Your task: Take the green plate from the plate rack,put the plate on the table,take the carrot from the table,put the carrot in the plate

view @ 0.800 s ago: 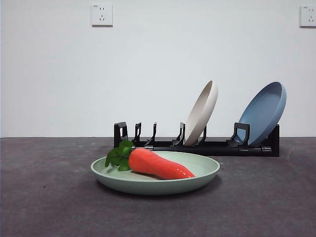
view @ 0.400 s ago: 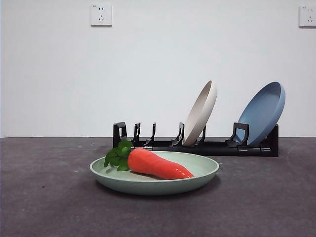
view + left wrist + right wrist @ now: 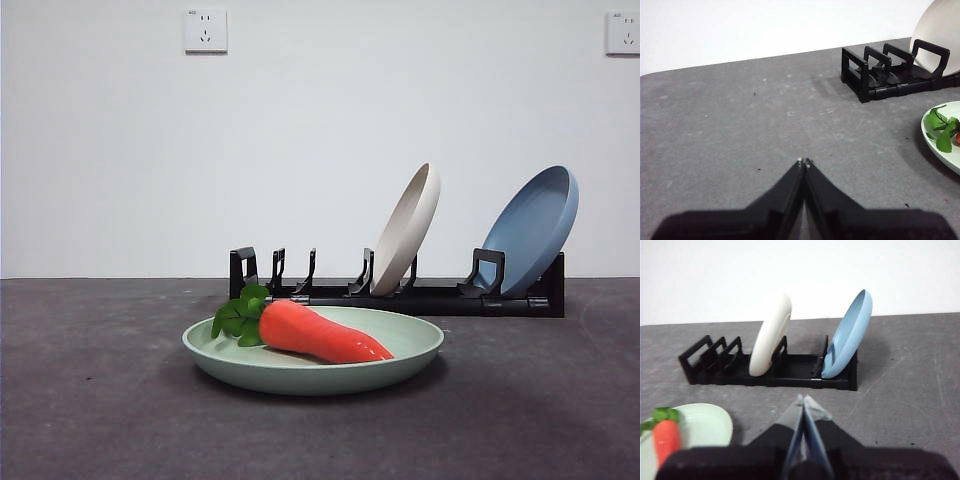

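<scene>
Table [image 3: 90,400] first: dark grey, flat, running back to a white wall. Nothing of mine shows in the front view; both arms sit back and clear.

Rack [image 3: 400,295] stands at the rear, long and low. A cream plate [image 3: 408,228] leans in a middle slot, a blue plate [image 3: 532,230] in the end slot. The slots at the other end are empty.

Green plate [image 3: 300,372] lies flat on the table, in front of the rack and apart from it. Carrot [image 3: 322,333] lies inside it, leafy top toward one rim, tip toward the opposite one. No part hangs over the rim.

My read: plate out of the rack and set down, carrot in the plate. All four steps look done. Nothing left that I can see except staying clear.

My left pincer [image 3: 804,163] is pinched together, tips touching, holding nothing. It hangs over bare table, the plate's rim just in at one side of its view, the rack's empty end beyond.

My right pincer [image 3: 804,399] is likewise closed and empty, facing the rack, with the carrot and plate off to one side.

Room: open table on both flanks of the plate and in front of it. The tight spot is behind, between plate and rack. The leaning plates are the things to avoid knocking.
</scene>
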